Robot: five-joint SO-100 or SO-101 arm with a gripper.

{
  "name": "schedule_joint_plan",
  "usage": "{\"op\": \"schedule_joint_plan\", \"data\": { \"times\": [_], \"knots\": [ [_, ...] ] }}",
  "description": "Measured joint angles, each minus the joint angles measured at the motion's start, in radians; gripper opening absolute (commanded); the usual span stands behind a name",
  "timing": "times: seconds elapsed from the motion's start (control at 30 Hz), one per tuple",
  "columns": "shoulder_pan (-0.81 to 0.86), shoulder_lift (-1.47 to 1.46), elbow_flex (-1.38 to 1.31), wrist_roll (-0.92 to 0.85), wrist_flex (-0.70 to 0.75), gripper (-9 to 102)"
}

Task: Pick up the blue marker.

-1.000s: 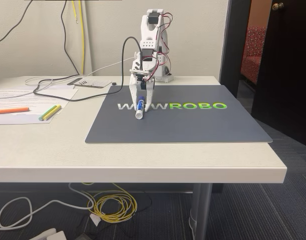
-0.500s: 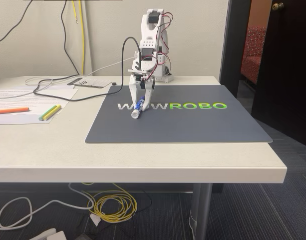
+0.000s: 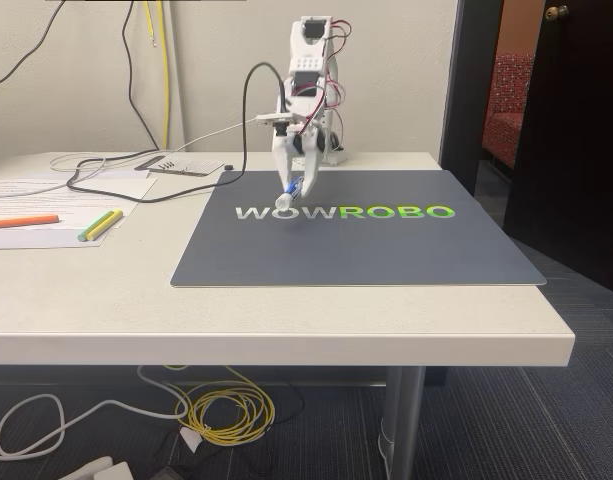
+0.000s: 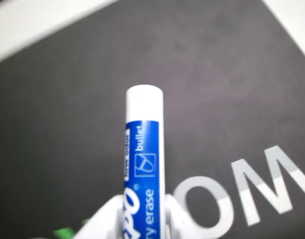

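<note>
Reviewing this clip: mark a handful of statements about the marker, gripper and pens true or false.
1. The gripper holds the blue marker clear of the grey mat. True.
2. The marker lies flat across the mat's lettering. False: it hangs tilted in the gripper, above the lettering.
3. In the wrist view, the marker's white end points away from the camera. True.
4. The orange pen sits on the mat. False: it lies on papers at the fixed view's left.
</note>
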Motion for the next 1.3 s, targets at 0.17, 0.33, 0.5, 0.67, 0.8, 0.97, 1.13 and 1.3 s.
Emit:
{"op": "schedule_joint_plan", "data": {
  "times": [0.17,0.33,0.5,0.67,0.8,0.97,1.13,1.3],
  "knots": [
    [-0.034,0.163,0.0,0.152,0.121,2],
    [-0.058,0.295,0.0,0.321,0.186,2],
    [-0.066,0.4,0.0,0.512,0.249,2],
    [-0.074,0.518,0.0,0.762,0.301,2],
    [-0.074,0.603,0.006,0.943,0.342,2],
    [-0.074,0.738,0.11,1.091,0.344,2],
    [-0.074,0.871,0.252,1.157,0.318,2],
    [-0.072,0.965,0.348,1.169,0.302,2]
  ]
}}
